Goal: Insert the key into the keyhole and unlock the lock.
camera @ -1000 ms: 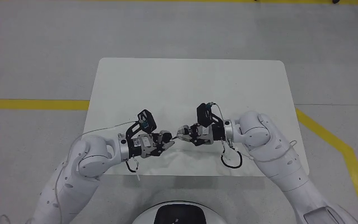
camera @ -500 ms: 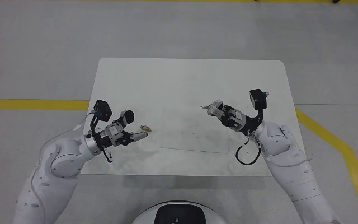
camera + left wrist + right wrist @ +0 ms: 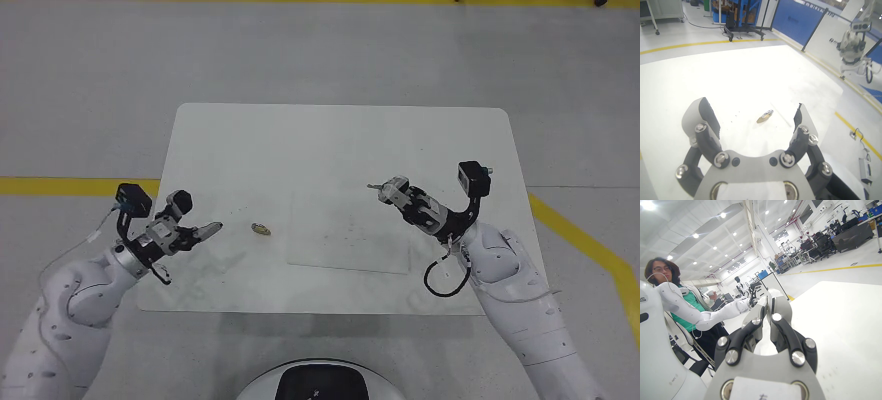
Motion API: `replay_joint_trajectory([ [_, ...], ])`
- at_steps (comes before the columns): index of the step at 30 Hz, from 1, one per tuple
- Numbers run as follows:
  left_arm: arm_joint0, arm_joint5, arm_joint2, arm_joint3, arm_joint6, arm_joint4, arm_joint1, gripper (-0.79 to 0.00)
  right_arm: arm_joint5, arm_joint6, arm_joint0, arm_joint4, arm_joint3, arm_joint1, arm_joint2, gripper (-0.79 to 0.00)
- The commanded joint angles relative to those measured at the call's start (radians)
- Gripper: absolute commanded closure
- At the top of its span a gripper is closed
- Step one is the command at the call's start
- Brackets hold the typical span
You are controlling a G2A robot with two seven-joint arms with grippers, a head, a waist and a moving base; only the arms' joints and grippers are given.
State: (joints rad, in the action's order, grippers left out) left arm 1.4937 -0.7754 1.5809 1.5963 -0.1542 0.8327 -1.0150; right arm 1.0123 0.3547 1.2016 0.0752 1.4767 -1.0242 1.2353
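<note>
A small brass lock (image 3: pixel 260 229) lies on its side on the white table (image 3: pixel 450 140), left of the middle. My left gripper (image 3: pixel 197 220) hovers open near the table's left edge, a short way from the lock. In the left wrist view the lock (image 3: pixel 765 116) lies beyond the spread fingers (image 3: pixel 706 113), touching neither. My right gripper (image 3: pixel 390 191) is raised over the right half of the table, shut on the key (image 3: pixel 372 186), whose tip sticks out to the left. In the right wrist view its fingers (image 3: pixel 776 302) are pressed together.
A faint rectangular outline (image 3: pixel 350 235) marks the tabletop's middle front. The table's left edge lies just under my left arm. Yellow floor lines (image 3: pixel 70 186) run on both sides of the table.
The two grippers were together at the table's front middle a second ago. They have drawn apart: the left one let go of the lock and backed left, the right one carried the key right.
</note>
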Motion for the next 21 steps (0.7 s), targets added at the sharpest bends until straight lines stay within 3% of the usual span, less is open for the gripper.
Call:
replay_joint_trajectory([
  [1, -0.010, 0.024, -0.028, -0.004, 0.032, 0.121, -0.003, -0.785, 0.000, 0.000, 0.000, 0.000, 0.000, 0.000, 0.000, 0.000],
  [8, -0.098, 0.030, -0.181, -0.090, 0.107, 0.412, -0.016, -0.785, 0.000, 0.000, 0.000, 0.000, 0.000, 0.000, 0.000, 0.000],
  [16, -0.178, 0.043, -0.273, -0.153, 0.114, 0.451, -0.030, -0.560, 0.000, 0.000, 0.000, 0.000, 0.000, 0.000, 0.000, 0.000],
  [21, -0.197, 0.037, -0.291, -0.173, 0.114, 0.446, -0.033, -0.468, 0.000, 0.000, 0.000, 0.000, 0.000, 0.000, 0.000, 0.000],
])
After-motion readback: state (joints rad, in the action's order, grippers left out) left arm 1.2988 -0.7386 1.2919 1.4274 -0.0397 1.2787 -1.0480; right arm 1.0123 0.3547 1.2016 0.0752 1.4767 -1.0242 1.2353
